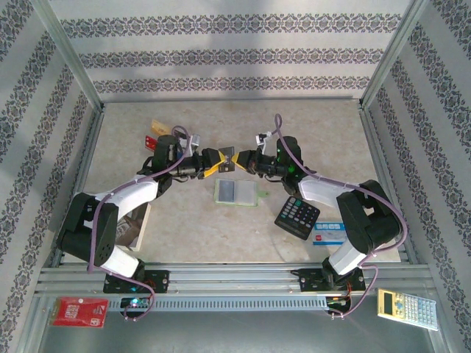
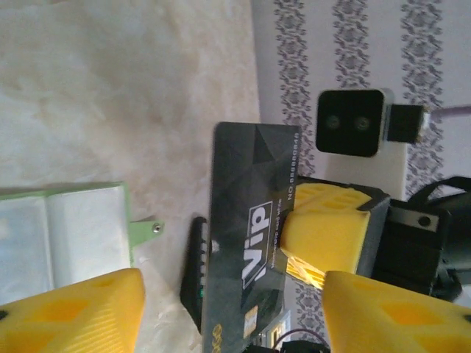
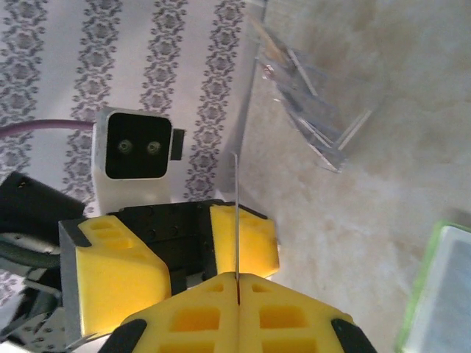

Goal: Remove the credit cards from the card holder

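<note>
Handover, I think: right gripper [image 3: 238,283] clamps the black VIP card [image 2: 246,213]; left gripper [image 2: 233,294], fingers spread either side of it, should close next.

This is a robotics lab test cell: 2 robot arms, the left arm [image 1: 132,195] and the right arm [image 1: 320,193], are bolted to an aluminium rail [image 1: 235,276] at the near edge of a marble-look tabletop [image 1: 213,235]. Bare metal frame posts [image 1: 70,62] box the table in on 3 sides, with panels of striped floral wallpaper [image 1: 235,51] fixed between them like a stage set. A slotted cable duct [image 1: 243,303] runs along the front, purple cables [image 1: 398,220] trail over the arms, and a boxy camera [image 2: 352,123] rides on a wrist.
</note>
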Robot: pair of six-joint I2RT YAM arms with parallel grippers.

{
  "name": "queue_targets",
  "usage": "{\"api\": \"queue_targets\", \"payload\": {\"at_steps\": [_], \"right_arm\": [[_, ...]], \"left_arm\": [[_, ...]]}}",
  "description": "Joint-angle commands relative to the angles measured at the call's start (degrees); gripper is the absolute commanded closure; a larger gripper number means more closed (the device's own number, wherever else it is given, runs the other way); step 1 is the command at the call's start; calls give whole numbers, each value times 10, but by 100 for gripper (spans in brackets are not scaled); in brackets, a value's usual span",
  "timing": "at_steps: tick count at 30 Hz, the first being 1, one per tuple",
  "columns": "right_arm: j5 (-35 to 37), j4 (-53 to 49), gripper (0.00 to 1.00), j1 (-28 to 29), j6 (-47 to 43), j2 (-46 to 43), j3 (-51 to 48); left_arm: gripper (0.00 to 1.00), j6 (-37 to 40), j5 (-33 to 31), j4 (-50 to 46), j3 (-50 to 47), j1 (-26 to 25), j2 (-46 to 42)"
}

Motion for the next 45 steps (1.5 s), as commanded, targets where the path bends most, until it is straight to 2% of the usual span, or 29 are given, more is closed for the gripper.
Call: {"api": "queue_targets", "payload": {"at_steps": [1,5,18,23,24,28,32,36,41,45], "right_arm": [[-41,53,100,3,36,10,23],[-45,57,100,5,43,16,28],[-48,57,100,3,48,31,32],[-41,57,100,2,43,32,27],[-39,57,100,2,41,30,26],[-25,38,86,-3,26,19,19],[-2,-16,70,-14,-3,-1,8],[30,-93,61,-24,-51,-23,-1],[109,-248,49,-28,-144,-62,7],[166,-326,39,-30,-196,-81,10]], "left_arm": [[45,-33,52,84,3,13,-2],[57,-26,63,74,17,17,1],[78,2,71,25,35,34,-3],[100,8,64,11,33,37,-4],[100,10,60,7,32,39,-5],[100,29,39,-32,31,46,-15],[100,76,-4,-122,36,60,-32],[100,131,-76,-242,51,75,-53],[100,182,-206,-382,90,82,-72],[100,190,-298,-453,125,82,-72]]}}
